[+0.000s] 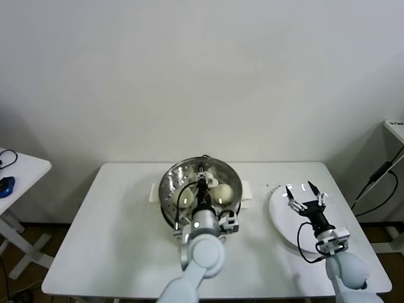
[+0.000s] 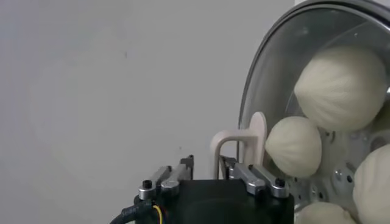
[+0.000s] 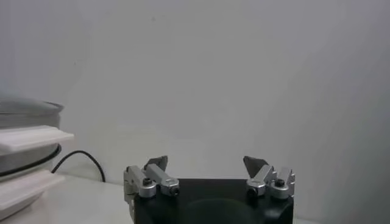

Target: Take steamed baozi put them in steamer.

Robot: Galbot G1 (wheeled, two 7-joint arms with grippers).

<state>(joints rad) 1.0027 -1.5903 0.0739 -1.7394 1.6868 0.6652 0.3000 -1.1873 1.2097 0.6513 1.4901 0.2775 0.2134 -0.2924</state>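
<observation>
Stainless steel forms the steamer [image 1: 169,183], which is set at the middle of the white surface [image 1: 113,233], and cream-white steamed baozi [image 2: 341,85] are seen lying inside it on the perforated tray. The left hand [image 1: 202,183] is held over the steamer, its fingers slightly apart beside a white handle [image 2: 234,149]. The right hand [image 1: 305,196] is held over the white plate [image 1: 281,221], its fingers spread wide and empty.
</observation>
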